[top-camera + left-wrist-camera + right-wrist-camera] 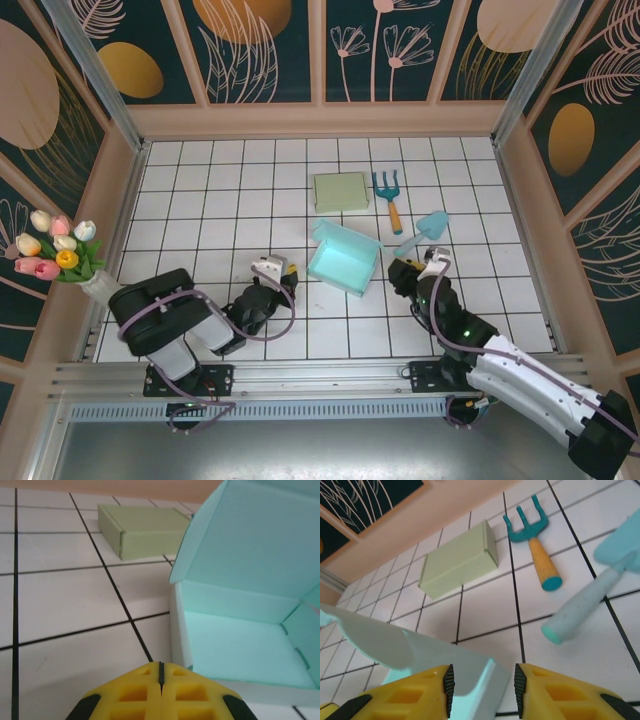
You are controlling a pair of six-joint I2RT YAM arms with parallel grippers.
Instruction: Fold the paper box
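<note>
Yellow fingers of the right gripper are held apart with a corner of the paper box seen between them, though contact cannot be confirmed. The left gripper is pressed shut on nothing just beside the box's opposite wall. With the walls raised and the lid standing open, lid closing is judged to be in hand, and a grasp on that edge, then an inward fold, is called for.

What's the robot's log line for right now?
left tool shut, near teal box | right tool open, box edge ahead | lid up
</note>
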